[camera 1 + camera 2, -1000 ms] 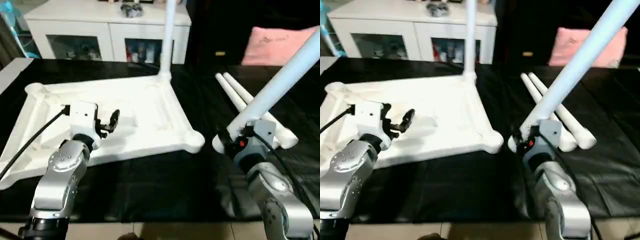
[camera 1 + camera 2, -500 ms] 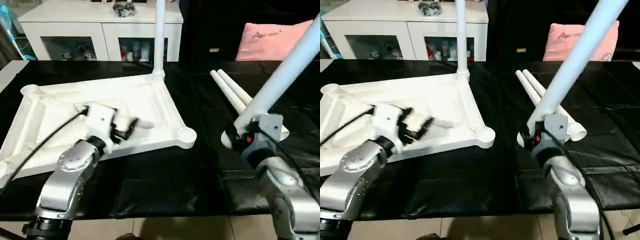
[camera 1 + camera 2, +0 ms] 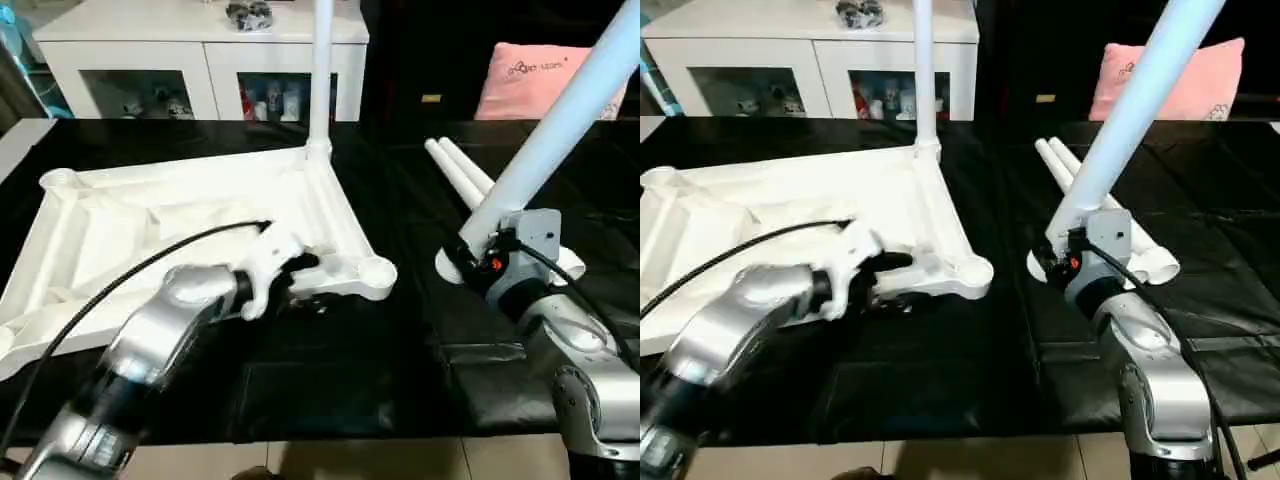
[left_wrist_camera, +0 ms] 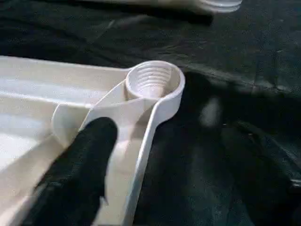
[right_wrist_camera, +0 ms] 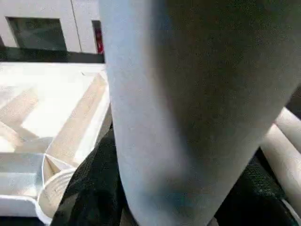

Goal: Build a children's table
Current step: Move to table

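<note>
Tabletop (image 3: pixel 180 215) of smooth white plastic lies upside down on the black cloth (image 3: pixel 400 360), ribs up, one tapered leg (image 3: pixel 321 70) upright in its far corner. Left gripper (image 3: pixel 300 272) straddles the rim, spread wide, beside the threaded round socket (image 4: pixel 153 80). Right gripper (image 3: pixel 478 268) clasps a slanted leg (image 3: pixel 560 120); two legs (image 3: pixel 462 172) lie nearby.

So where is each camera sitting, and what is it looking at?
Left eye view: on the robot's head, looking down at the upside-down tabletop, both silver forearms showing.
Right eye view: beside it, same scene; the right gripper holds a table leg.
Left wrist view: on the left arm, looking along a black finger at the near corner socket.
Right wrist view: on the right arm, tight against the held table leg.
Both wrist views share that socket.
</note>
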### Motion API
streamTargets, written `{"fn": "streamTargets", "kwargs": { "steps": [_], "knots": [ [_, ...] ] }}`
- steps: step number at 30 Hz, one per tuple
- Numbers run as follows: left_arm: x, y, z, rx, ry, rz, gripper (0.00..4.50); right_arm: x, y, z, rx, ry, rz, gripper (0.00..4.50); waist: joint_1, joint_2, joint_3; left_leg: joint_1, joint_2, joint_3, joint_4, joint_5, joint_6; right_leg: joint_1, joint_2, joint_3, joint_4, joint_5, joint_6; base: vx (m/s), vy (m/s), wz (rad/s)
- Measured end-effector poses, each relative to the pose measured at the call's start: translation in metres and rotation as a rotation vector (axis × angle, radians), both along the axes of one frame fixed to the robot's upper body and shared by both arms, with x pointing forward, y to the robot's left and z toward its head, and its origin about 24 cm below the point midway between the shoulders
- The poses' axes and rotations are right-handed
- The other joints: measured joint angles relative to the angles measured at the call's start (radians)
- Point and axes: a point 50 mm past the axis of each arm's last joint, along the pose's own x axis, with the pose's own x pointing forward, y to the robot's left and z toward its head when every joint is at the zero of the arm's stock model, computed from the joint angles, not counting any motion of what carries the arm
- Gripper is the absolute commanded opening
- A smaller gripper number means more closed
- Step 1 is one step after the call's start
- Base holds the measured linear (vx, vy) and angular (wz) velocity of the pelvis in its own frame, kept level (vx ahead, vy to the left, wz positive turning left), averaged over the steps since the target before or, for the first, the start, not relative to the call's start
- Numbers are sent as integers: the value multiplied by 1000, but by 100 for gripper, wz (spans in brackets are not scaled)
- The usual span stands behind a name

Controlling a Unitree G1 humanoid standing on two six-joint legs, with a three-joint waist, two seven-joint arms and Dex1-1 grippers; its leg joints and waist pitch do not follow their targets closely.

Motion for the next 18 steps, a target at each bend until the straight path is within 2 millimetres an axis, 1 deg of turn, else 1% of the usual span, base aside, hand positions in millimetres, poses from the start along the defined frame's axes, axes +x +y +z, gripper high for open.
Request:
{"fn": "streamTargets", "kwargs": {
  "steps": [2,5,9,10,11,13,14,15,18],
  "knots": [
    [6,-2,-1,48,17,-11,441,0,1,0,-2,1,9,196,0,0,0,0,1,1,0,0,0,0,0,0,0,0,0,0,0,0],
    [15,-3,-7,117,70,-3,441,0,1,-1,-1,4,23,196,-1,4,1,0,2,2,0,0,0,0,0,0,0,0,0,0,0,0],
    [21,-4,-7,136,137,-21,441,0,1,-1,-1,5,21,196,0,11,5,0,3,3,0,0,0,0,0,0,0,0,0,0,0,0],
    [22,-4,-7,139,142,-23,416,0,1,-1,-1,6,20,196,1,12,5,0,3,3,0,0,0,0,0,0,0,0,0,0,0,0],
    [24,-4,-7,157,147,-29,407,-1,0,-2,-1,9,19,196,2,13,5,0,3,3,0,0,0,0,0,0,0,0,0,0,0,0],
    [26,-4,-9,177,158,-24,404,-2,0,-3,0,14,18,196,5,14,5,0,3,3,0,0,0,0,0,-1,0,0,-1,0,0,0],
    [28,-4,-11,185,167,-20,382,-3,0,-4,0,18,16,196,6,14,6,0,3,3,0,0,0,0,0,0,0,0,-1,0,0,0],
    [28,-5,-11,187,171,-18,370,-3,0,-5,1,21,16,196,8,14,6,0,3,3,0,0,0,0,0,-1,0,0,-1,0,0,0],
    [31,-5,-13,201,184,-25,363,-3,0,-6,0,22,17,196,11,14,6,0,3,3,0,0,0,0,0,0,0,0,-1,0,0,0]
  ]
}}
